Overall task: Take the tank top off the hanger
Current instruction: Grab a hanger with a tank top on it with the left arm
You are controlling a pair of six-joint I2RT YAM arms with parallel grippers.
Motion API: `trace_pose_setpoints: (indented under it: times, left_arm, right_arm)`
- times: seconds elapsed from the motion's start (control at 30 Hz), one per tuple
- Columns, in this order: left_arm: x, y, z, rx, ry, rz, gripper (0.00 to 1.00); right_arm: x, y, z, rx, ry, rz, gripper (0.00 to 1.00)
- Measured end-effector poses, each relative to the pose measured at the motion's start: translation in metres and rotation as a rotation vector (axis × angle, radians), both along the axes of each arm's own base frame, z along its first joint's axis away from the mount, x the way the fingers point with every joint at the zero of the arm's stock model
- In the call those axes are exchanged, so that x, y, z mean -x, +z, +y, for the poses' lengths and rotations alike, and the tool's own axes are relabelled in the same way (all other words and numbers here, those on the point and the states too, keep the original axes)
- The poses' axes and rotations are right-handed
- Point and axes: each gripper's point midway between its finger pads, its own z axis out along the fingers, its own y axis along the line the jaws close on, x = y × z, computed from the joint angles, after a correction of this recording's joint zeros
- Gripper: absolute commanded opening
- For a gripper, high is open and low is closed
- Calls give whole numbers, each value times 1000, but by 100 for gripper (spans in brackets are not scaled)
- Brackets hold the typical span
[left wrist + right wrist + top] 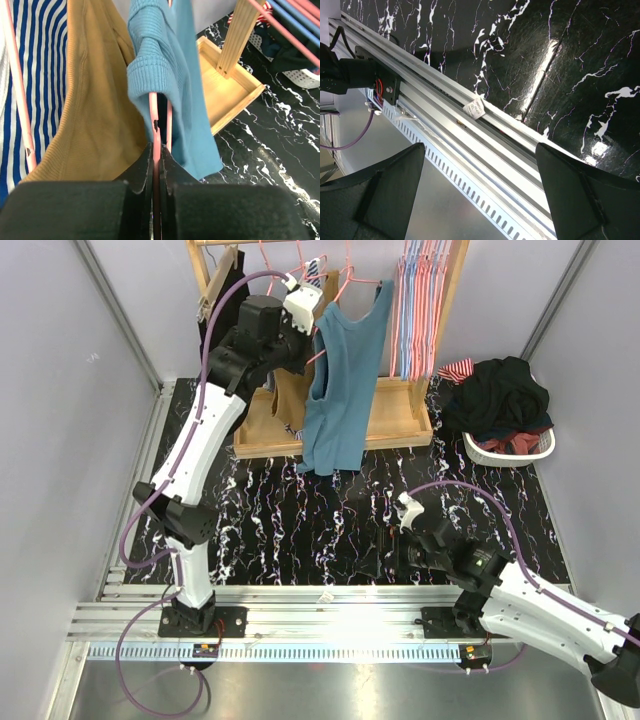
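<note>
I see the left gripper [156, 150] up at the wooden rack [400, 430], its two dark jaws pinched tight on the thin pink wire of the hanger [154, 112], which runs straight up between them. The teal tank top [172, 75] is on that hanger. One ribbed strap is bunched and looped over the wire just above the jaws, and the body drops away to the right. From above, the top hangs long from the rail, its hem passing the front edge of the rack's tray-like base, over the black marbled table [300, 530]. Just left of it in the wrist view is a tan garment [95, 100], and beyond that a blue-and-white striped piece [45, 55]. A bunch of pink and blue spare hangers [420, 310] crowds the right end of the rail. The right gripper [480, 200] sits low near the table's front edge, jaws spread wide with nothing between them, above the aluminium rail [470, 145] and a small white tag [474, 108] lying on it. A white basket [500, 457] heaped with dark clothes stands to the right of the rack.
</note>
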Motion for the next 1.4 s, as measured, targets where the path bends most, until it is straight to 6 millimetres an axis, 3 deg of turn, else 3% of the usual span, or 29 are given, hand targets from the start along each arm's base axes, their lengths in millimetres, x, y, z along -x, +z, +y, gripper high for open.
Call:
trace_pose_setpoints:
  times: [0.4, 0.43, 0.63, 1.03, 1.17, 1.3, 1.4]
  left_arm:
    - [-2, 0, -1, 29, 3, 13, 1]
    - [0, 3, -2, 35, -1, 11, 16]
    - [6, 24, -8, 84, -39, -19, 25]
    - [4, 0, -14, 62, -60, 45, 26]
    - [4, -4, -13, 52, -56, 56, 22]
    - [5, -8, -12, 41, -58, 66, 0]
    - [2, -10, -11, 40, -53, 68, 0]
  right_arm:
    - [0, -2, 0, 7, -1, 7, 100]
    - [0, -3, 0, 8, -1, 8, 100]
    - [0, -6, 0, 19, -1, 16, 100]
    - [-1, -7, -1, 24, -7, 15, 100]
    - [-1, -9, -1, 32, -6, 21, 100]
    - [-1, -11, -1, 37, -6, 25, 100]
    - [-1, -11, -1, 37, -6, 25, 100]
